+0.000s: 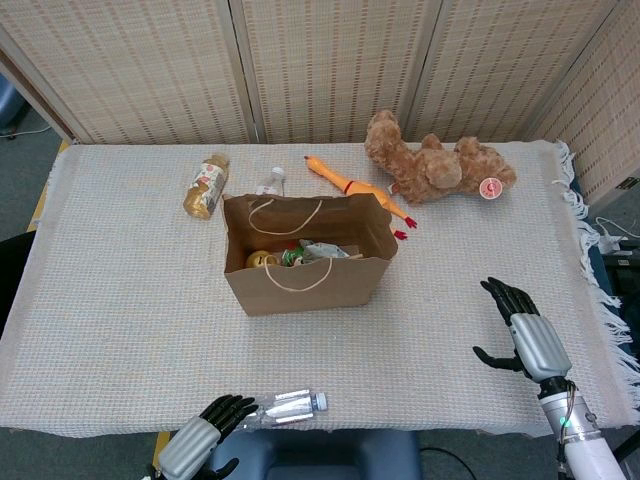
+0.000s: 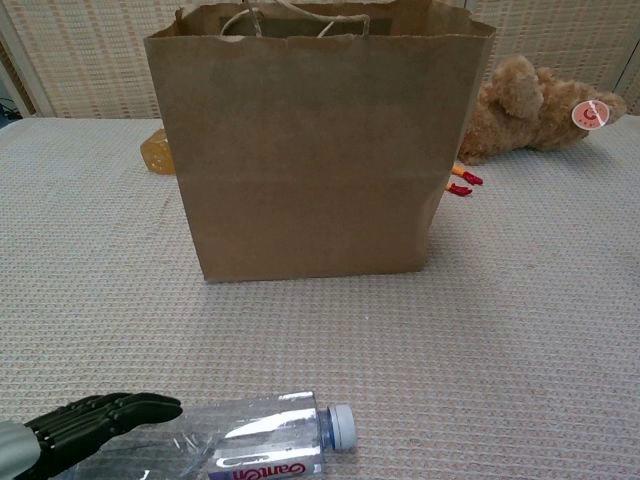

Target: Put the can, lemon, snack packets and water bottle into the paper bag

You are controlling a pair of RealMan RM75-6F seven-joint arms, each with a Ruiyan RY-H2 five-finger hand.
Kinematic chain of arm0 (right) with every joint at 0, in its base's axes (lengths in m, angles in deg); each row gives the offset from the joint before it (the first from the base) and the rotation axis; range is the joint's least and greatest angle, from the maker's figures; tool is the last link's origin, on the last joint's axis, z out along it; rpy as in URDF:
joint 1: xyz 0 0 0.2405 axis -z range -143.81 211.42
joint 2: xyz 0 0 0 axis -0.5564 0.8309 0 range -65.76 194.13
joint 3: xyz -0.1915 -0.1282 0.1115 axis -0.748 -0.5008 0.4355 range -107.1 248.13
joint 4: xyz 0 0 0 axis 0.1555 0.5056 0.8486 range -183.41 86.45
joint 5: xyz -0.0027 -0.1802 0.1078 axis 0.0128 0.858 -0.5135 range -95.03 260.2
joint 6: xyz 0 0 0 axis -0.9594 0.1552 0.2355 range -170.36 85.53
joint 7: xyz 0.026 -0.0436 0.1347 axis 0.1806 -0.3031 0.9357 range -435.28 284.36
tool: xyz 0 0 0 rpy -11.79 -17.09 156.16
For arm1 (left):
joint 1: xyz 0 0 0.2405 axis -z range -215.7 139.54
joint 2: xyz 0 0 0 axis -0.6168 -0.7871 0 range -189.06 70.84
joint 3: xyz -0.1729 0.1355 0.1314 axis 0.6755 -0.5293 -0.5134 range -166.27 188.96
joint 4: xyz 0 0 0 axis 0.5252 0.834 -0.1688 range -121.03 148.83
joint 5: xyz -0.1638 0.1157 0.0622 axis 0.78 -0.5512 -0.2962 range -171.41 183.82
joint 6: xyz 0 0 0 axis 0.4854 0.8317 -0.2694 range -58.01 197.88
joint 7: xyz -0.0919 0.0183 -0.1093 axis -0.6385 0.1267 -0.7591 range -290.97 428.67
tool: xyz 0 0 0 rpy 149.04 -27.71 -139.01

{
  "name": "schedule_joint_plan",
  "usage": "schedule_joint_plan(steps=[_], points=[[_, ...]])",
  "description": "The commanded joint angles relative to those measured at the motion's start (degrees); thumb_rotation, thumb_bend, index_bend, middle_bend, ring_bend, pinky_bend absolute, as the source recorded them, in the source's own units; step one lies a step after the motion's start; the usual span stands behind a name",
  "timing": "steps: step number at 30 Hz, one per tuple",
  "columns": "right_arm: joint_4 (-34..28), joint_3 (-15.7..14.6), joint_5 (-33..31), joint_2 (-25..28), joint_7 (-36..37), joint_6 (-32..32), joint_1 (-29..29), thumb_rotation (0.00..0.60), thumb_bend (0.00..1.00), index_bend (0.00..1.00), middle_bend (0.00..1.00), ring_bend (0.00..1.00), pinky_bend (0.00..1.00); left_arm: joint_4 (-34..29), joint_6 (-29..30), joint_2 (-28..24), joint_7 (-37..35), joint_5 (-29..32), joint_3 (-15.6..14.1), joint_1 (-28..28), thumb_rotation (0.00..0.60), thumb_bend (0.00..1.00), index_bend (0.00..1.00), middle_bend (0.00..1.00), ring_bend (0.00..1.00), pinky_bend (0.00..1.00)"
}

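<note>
The clear water bottle (image 2: 250, 440) lay on its side at the near edge of the table, cap pointing right, in front of the upright paper bag (image 1: 305, 255). The left hand (image 1: 205, 436) rested over the bottle's base end, dark fingers (image 2: 110, 415) stretched along its top; whether they actually gripped it could not be told. The right hand (image 1: 525, 330) hovered open, fingers spread, well to the right of the bag, holding nothing.
</note>
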Motion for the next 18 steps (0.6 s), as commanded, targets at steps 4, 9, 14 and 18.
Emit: schedule_joint_plan(steps=[4, 9, 14, 18], points=[[0.1, 0.1, 0.1, 0.0, 0.5, 0.2, 0.2, 0.600, 0.15, 0.07, 0.00, 0.00, 0.00, 0.9, -0.7, 1.7, -0.3, 1.5, 0.9, 0.5, 0.600, 0.37, 0.00, 0.00, 0.00, 0.06], [0.1, 0.3, 0.4, -0.1, 0.9, 0.7, 0.4, 0.600, 0.15, 0.07, 0.00, 0.00, 0.00, 2.0, -1.6, 3.4, -0.9, 3.2, 1.4, 0.8, 0.600, 0.37, 0.00, 0.00, 0.00, 0.07], [0.2, 0.3, 0.5, -0.2, 1.2, 0.9, 0.5, 0.600, 0.15, 0.07, 0.00, 0.00, 0.00, 2.8, -1.6, 4.6, -1.2, 3.9, 1.7, 1.0, 0.600, 0.37, 0.00, 0.00, 0.00, 0.09], [0.2, 0.4, 0.5, -0.1, 1.7, 0.8, 0.6, 0.600, 0.15, 0.07, 0.00, 0.00, 0.00, 3.0, -1.0, 5.3, -1.1, 4.6, 2.4, 1.0, 0.600, 0.38, 0.01, 0.00, 0.00, 0.13]])
